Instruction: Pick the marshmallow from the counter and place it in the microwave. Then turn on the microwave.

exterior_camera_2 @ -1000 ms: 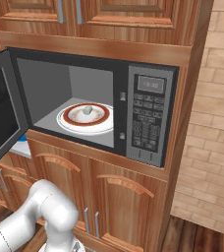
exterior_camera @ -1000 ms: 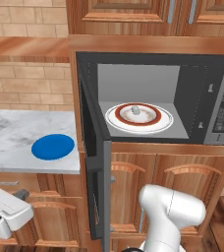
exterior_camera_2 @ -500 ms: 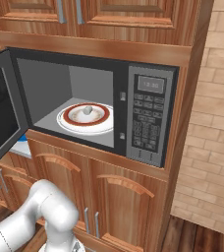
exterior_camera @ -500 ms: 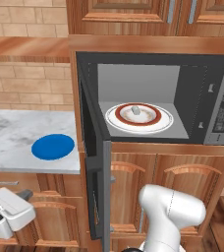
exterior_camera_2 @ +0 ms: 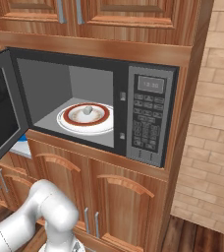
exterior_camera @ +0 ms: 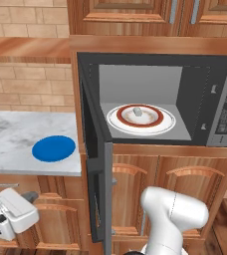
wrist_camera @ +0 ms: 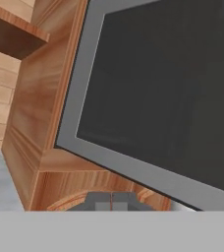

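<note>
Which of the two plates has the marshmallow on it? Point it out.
The white red-rimmed plate inside the microwave carries the marshmallow. The blue plate lies bare on the counter.

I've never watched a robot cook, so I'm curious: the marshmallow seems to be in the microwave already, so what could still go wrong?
The microwave door hangs wide open; it likely must be shut before starting, and a clumsy push could slam it and roll the marshmallow off the plate.

The gripper is shut and low beside the door, so the arm might bump the door edge on its way.

The keypad buttons are small; a wrong one might get pressed.
</note>
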